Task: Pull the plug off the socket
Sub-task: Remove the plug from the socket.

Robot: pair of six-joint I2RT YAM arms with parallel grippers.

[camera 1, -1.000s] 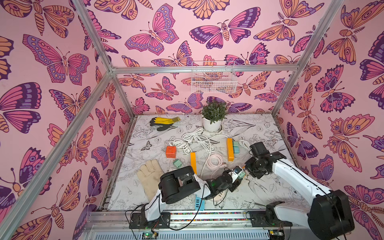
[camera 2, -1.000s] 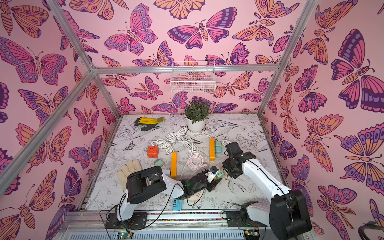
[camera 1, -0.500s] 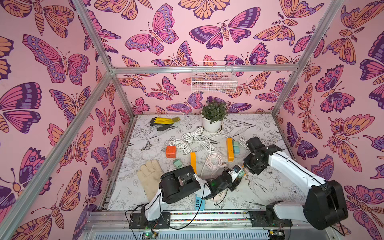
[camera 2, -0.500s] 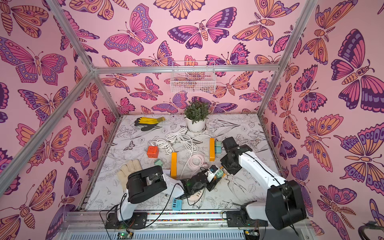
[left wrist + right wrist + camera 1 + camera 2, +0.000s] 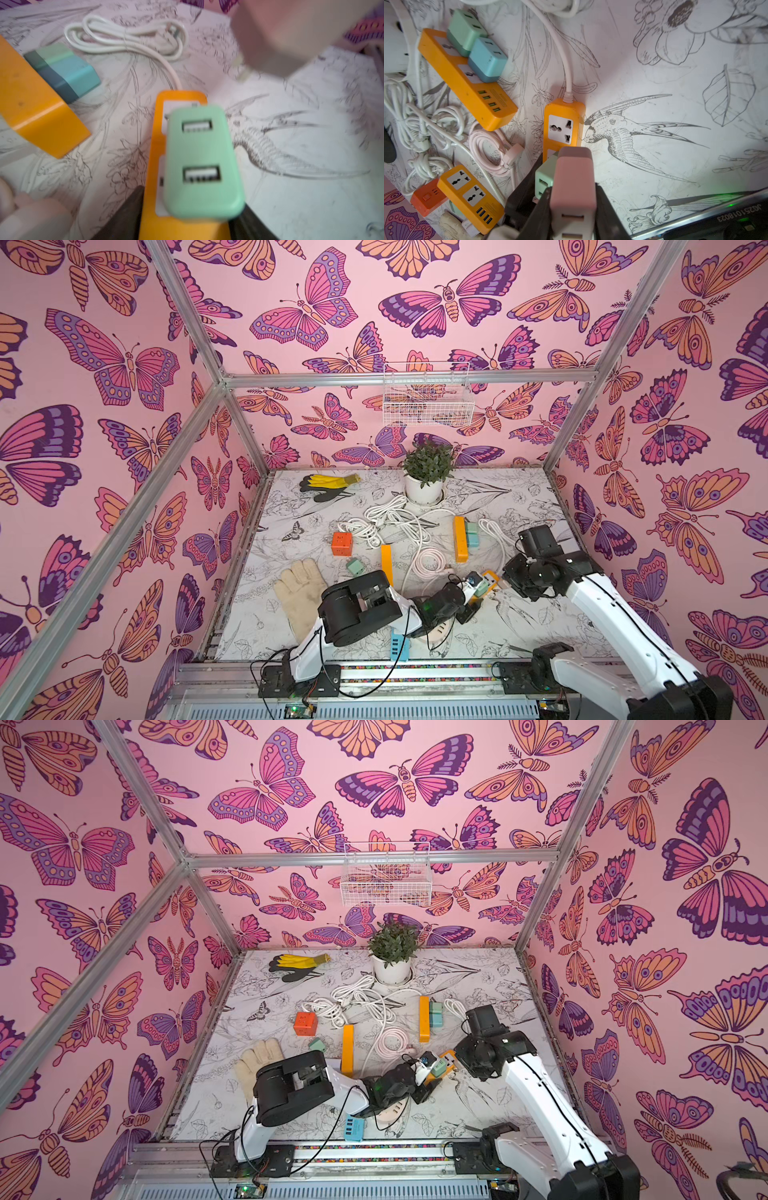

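My right gripper (image 5: 573, 207) is shut on a pink plug (image 5: 574, 187) and holds it in the air, clear of the orange socket strip (image 5: 563, 122). The strip's far outlet stands bare. In the left wrist view the pink plug (image 5: 280, 37) is a blur above the table, prongs showing. A green plug (image 5: 201, 162) sits in the socket strip (image 5: 153, 145). My left gripper (image 5: 185, 224) is shut on that strip, a black finger along each side. In both top views the left gripper (image 5: 478, 595) (image 5: 432, 1073) and right gripper (image 5: 509, 580) (image 5: 459, 1058) meet at the strip (image 5: 492, 577).
A second orange strip (image 5: 460, 539) carrying green and blue plugs lies further back, a third orange strip (image 5: 386, 564) to the left. Around them are a red cube socket (image 5: 342, 543), white cables (image 5: 395, 518), a pink cable (image 5: 428, 562), a cream glove (image 5: 301, 593), a plant pot (image 5: 424, 489) and a blue charger (image 5: 399, 645).
The right arm has drawn back and up from the strip with the pink plug in its jaws. The left arm has stayed in place at the strip.
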